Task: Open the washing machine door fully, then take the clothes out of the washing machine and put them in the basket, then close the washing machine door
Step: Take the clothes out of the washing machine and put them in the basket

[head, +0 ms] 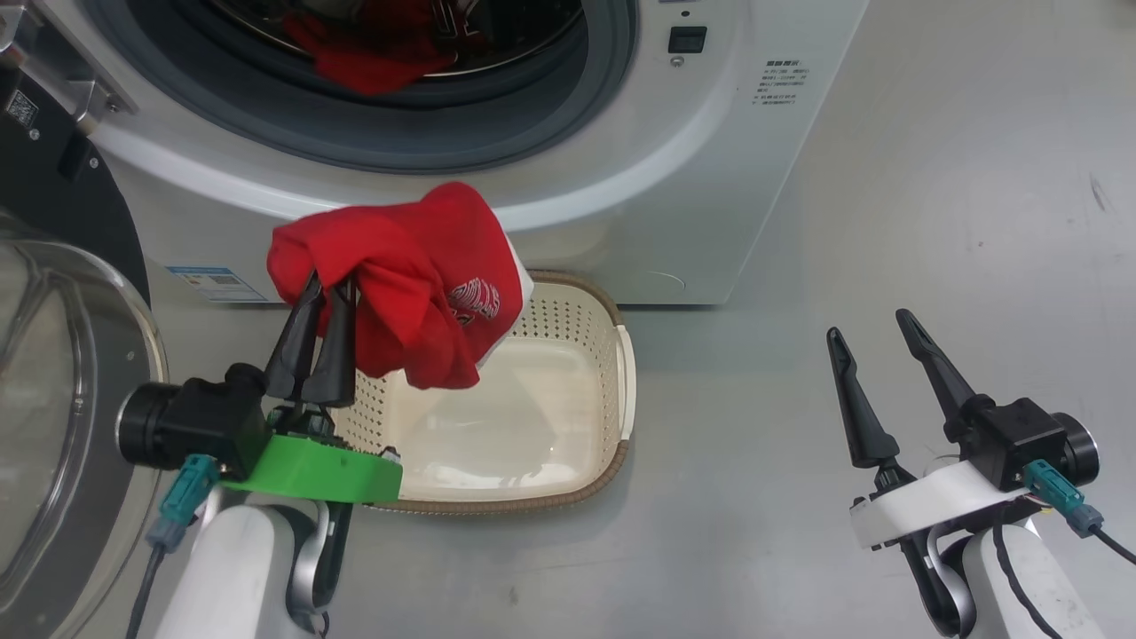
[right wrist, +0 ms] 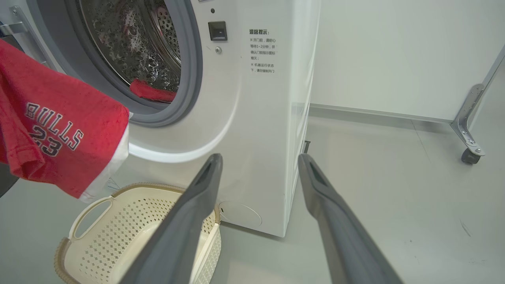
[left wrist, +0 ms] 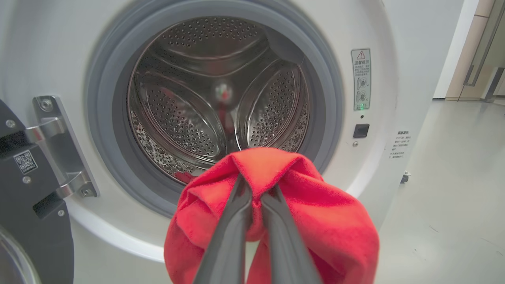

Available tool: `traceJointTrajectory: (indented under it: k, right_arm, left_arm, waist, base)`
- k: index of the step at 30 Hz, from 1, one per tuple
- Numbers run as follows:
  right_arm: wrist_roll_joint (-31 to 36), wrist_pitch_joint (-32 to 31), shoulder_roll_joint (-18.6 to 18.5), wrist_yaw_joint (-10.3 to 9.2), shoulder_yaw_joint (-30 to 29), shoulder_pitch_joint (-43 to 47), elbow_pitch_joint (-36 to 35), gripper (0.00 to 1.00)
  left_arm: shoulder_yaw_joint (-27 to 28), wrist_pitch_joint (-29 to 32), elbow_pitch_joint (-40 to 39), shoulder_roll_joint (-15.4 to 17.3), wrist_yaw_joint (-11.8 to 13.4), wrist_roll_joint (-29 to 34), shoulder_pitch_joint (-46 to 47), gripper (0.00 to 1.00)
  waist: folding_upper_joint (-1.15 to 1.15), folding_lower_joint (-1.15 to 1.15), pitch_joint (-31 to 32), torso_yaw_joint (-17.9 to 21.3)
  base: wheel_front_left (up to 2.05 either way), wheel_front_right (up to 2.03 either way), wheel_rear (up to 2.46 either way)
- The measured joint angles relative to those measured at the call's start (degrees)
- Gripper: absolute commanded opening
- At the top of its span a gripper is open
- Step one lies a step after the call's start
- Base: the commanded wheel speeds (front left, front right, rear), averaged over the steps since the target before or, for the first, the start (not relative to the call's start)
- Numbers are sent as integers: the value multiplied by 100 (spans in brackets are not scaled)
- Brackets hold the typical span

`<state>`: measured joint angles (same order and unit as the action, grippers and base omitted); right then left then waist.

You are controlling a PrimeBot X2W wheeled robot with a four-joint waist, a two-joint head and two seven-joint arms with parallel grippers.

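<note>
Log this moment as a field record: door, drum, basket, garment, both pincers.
door: washing machine door swung open at left
drum: second red garment lies inside
left pincer: shut on red Bulls 23 jersey, held above basket
right pincer: open, holding nothing
basket: on floor before washing machine, no garment seen lying in it

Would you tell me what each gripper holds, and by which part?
The left gripper pinches the red garment by a bunched fold near its top; the right gripper holds nothing.
</note>
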<state>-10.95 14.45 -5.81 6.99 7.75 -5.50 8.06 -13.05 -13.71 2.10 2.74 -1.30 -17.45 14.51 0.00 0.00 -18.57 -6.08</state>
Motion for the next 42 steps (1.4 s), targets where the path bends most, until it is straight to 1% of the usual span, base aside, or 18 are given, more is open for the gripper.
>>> traceJointTrajectory:
  k: [7,16,22,27,28,36,37,38,39,40,41,42]
  right_arm:
    - [0,0,-3,0,78,-30,-55,100]
    - [0,0,1,0,198,-221,-110,100]
    - [-10,1,23,0,250,-305,-166,100]
    - [-36,1,32,0,356,-493,-213,100]
    - [-36,1,32,0,356,-493,-213,100]
    - [-122,1,89,0,468,-717,-238,100]
    - [-123,0,93,0,475,-736,-237,100]
    - [-125,1,96,0,479,-750,-236,100]
    - [-143,0,99,0,487,-761,-230,100]
    - [-168,1,107,0,465,-764,-229,100]
    - [-175,1,107,0,449,-769,-227,100]
    - [-180,1,108,0,442,-780,-223,100]
  left_arm:
    - [-202,177,648,-15,-2,-272,-198,0]
    - [-332,466,1672,-25,-40,-474,-144,0]
    - [-363,788,2439,-37,-52,-593,298,0]
    - [-297,958,3090,-48,0,-656,602,0]
    - [-297,958,3090,-48,0,-656,602,0]
    - [-127,969,3858,-65,108,-808,1143,0]
    - [-96,969,3947,-68,113,-846,1217,3]
    - [-75,969,4030,-70,132,-882,1277,28]
    - [-33,971,4124,-77,155,-928,1324,75]
    - [-38,1006,4218,-76,155,-945,1365,86]
    - [-40,1011,4286,-80,155,-947,1395,100]
    - [-32,1009,4353,-82,155,-962,1424,100]
  waist:
    - [0,0,-180,77]
    - [0,0,-406,319]
    - [0,0,-631,499]
    - [0,0,-836,674]
    - [0,0,-836,674]
    - [0,0,-1139,1007]
    - [0,0,-1172,1045]
    - [0,0,-1201,1081]
    - [0,0,-1227,1115]
    - [0,0,-1251,1144]
    - [0,0,-1273,1167]
    - [0,0,-1291,1186]
  base:
    - [0,0,0]
    - [0,0,0]
    - [0,0,0]
    - [0,0,0]
    - [0,0,0]
    - [0,0,0]
    - [0,0,0]
    - [0,0,0]
    - [0,0,0]
    - [0,0,0]
    - [0,0,0]
    - [0,0,0]
